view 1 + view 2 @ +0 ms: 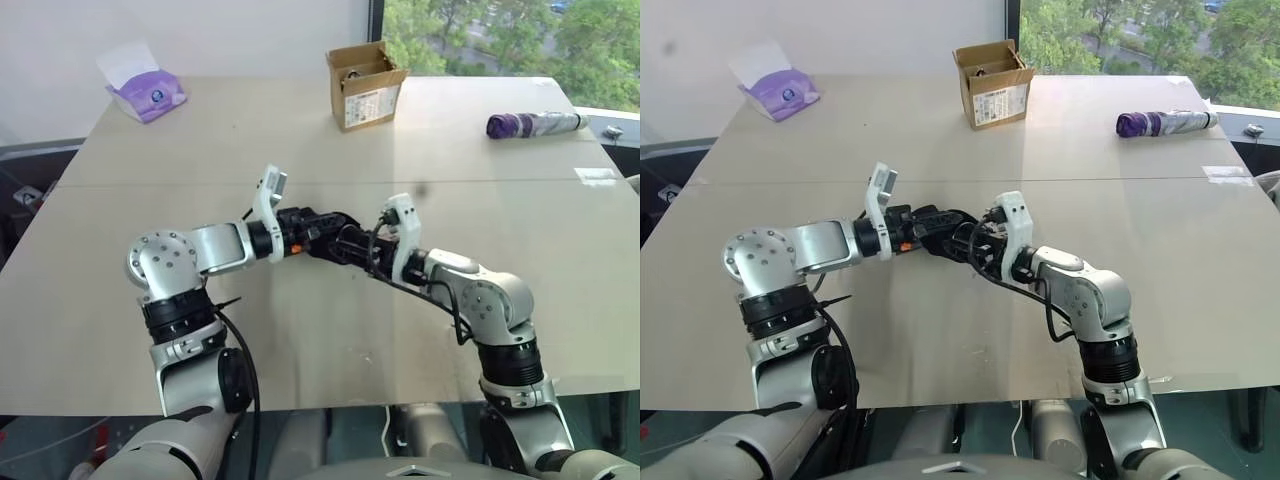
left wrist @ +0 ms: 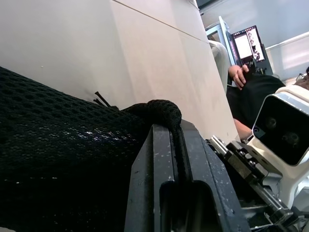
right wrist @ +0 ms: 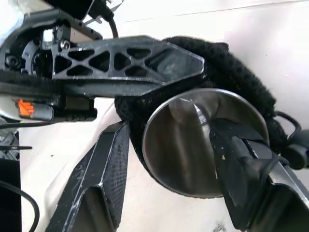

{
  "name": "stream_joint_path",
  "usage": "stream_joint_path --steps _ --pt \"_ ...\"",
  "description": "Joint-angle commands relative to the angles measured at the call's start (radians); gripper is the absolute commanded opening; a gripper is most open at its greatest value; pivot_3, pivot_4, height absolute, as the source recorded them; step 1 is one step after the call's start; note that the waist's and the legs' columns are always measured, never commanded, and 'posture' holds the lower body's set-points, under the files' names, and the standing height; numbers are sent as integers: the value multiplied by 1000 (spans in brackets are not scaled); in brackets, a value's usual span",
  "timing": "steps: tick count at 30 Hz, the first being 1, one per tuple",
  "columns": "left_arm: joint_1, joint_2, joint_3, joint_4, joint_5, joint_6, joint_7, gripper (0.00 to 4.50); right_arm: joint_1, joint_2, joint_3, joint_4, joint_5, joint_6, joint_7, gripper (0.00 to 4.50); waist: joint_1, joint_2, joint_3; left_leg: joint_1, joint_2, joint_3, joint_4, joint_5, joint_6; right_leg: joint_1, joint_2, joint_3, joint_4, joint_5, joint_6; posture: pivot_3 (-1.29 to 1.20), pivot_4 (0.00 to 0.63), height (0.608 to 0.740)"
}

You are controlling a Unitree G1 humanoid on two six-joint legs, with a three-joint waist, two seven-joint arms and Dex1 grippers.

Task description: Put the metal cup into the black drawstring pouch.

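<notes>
At metal cup (image 3: 193,145) inside black drawstring pouch (image 3: 231,72): half-spread right pincer (image 3: 169,164).

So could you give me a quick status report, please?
Left pincer shut on black drawstring pouch. Right pincer half-spread at metal cup, seated in pouch mouth. Nothing obstructing.

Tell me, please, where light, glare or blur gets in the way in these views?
Head views: window daylight falls evenly over the table, with a paler sheen toward its right side; little is lost. Left wrist view: the black drawstring pouch is dark mesh and the left tool is close and soft. Right wrist view: the metal cup mirrors its surroundings; the table is washed out white.
</notes>
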Motion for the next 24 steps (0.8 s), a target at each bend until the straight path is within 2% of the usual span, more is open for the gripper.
stream_joint_path --steps 1,18,21,24 --pt "1 23 3 -32 -18 1 -21 0 -19 5 -27 -16 39 1 1 2659 0 0 0 0 0 0 0 0 0 0 0 0 0 0 0 0 150 740" --pt "-9 27 -1 -32 -8 1 -39 0 -46 17 -12 17 35 -11 -22 2659 0 0 0 0 0 0 0 0 0 0 0 0 0 0 0 0 150 740" --pt "-10 27 -2 -37 -10 1 -39 0 -56 12 10 26 12 -23 -31 1838 0 0 0 0 0 0 0 0 0 0 0 0 0 0 0 0 150 740" --pt "-13 25 -3 -41 -14 1 -36 0 -69 -1 43 32 -23 -40 -35 465 -1 0 0 0 0 0 0 0 0 0 0 0 0 0 0 0 150 740"
